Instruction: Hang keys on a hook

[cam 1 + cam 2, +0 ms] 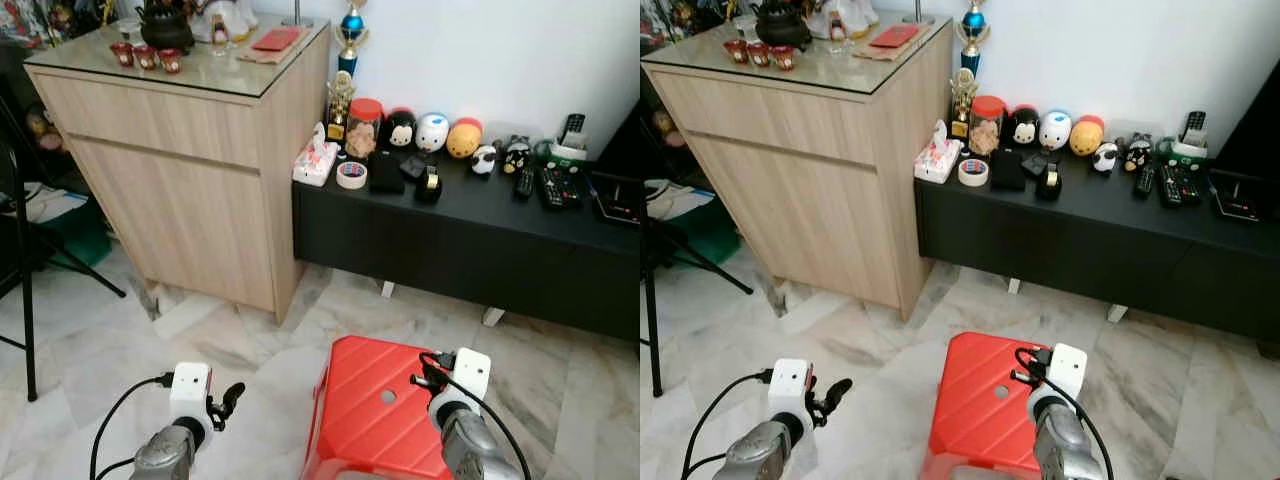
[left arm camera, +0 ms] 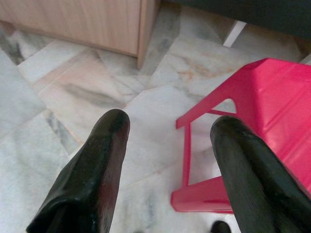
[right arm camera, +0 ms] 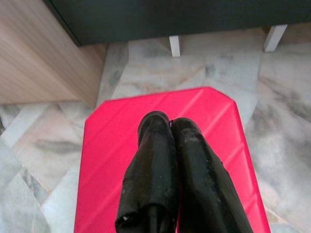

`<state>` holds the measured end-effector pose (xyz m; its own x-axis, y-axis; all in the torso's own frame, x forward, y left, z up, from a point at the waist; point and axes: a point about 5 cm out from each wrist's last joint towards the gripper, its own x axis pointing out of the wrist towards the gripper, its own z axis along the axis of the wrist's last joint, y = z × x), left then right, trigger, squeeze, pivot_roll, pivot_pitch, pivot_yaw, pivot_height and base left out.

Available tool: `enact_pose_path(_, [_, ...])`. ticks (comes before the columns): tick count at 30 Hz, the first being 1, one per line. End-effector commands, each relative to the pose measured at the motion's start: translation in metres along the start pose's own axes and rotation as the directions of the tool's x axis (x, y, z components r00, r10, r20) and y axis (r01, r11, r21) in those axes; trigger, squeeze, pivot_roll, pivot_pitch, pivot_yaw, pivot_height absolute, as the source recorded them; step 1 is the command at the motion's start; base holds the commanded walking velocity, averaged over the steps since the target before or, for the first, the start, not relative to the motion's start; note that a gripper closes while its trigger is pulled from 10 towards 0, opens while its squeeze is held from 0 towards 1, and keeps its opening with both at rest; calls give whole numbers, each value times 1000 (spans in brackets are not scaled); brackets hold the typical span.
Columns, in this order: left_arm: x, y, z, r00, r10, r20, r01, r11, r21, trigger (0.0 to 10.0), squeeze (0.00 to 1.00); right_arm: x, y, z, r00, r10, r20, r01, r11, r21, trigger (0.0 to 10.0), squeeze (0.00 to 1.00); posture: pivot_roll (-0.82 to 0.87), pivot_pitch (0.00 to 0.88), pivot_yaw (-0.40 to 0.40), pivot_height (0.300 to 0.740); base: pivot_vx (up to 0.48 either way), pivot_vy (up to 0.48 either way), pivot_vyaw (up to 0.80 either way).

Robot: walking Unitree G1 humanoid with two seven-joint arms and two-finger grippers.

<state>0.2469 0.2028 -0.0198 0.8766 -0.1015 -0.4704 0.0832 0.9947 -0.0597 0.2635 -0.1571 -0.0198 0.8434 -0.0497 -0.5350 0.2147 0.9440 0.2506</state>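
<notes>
A: What do we see in front of us?

B: We see a red plastic stool [image 1: 375, 415] on the marble floor [image 1: 200, 340], low in the head views. Behind it stands a long black low cabinet [image 1: 470, 240] along the white wall [image 1: 500, 60], and to its left a taller wooden cabinet [image 1: 190, 170] with a glass top.

A: Where are our grippers?

B: The left gripper [image 2: 167, 160] hangs over the floor, just beside the left edge of the stool. Its two black fingers [image 2: 92, 170] stand wide apart, with nothing between them. The right gripper [image 3: 167, 127] is above the seat of the stool. Its fingers are pressed together, and we see nothing held in them.

A: And the keys, and the hook?

B: We cannot make out keys or a hook in any of the views. If they lie among the small things on the black cabinet, they are too small to tell.

A: What are these small things?

B: There is a tissue pack [image 1: 315, 160] and a roll of tape [image 1: 351, 174] near the wooden cabinet. There is a jar with a red lid [image 1: 364, 125], then a row of round toy figures [image 1: 432, 132] along the wall. Further right lie some remote controls [image 1: 555, 185]. On the wooden cabinet we see a dark teapot [image 1: 165, 28] with small red cups [image 1: 146, 56] just beside it.
</notes>
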Motion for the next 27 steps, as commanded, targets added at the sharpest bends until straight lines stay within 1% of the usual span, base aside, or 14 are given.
enact_pose_path(1, [1,-4,-1,1000,-12,-3,12,1000,-10,10000,0,1,-4,1,1000,-14,16,14,1000,4,10000,0,28,12,-69,740,0,0,0])
enact_pose_path(5, [4,-5,0,1000,-20,0,20,1000,-13,10000,0,1,-4,1,1000,-8,21,8,1000,-4,10000,0,20,0,-62,740,0,0,0])
enact_pose_path(13, [8,-6,7,999,-36,23,36,999,11,10000,0,4,-2,0,999,-1,33,2,1000,-8,10000,0,24,0,-58,740,0,0,0])
enact_pose_path(14, [8,-6,8,999,-38,26,38,999,12,10000,0,4,-1,1,999,7,35,-6,1000,-22,10000,0,25,0,-58,740,0,0,0])
enact_pose_path(18, [8,-6,8,999,-43,28,42,999,16,10000,0,4,2,1,999,15,37,-13,999,-31,10000,0,30,0,-56,740,0,0,0])
enact_pose_path(20, [8,-6,8,998,-53,31,53,998,21,10000,0,5,7,3,998,41,52,-38,998,-55,10000,0,26,0,-53,740,0,0,0])
enact_pose_path(24, [8,-6,8,998,-57,33,56,998,25,10000,0,5,8,5,997,36,62,-33,998,-50,10000,0,26,0,-52,740,0,0,0])
enact_pose_path(27, [8,-7,10,997,-62,39,61,998,24,10000,0,6,8,6,997,37,64,-34,998,-56,10000,0,26,0,-51,740,-244,0,0])
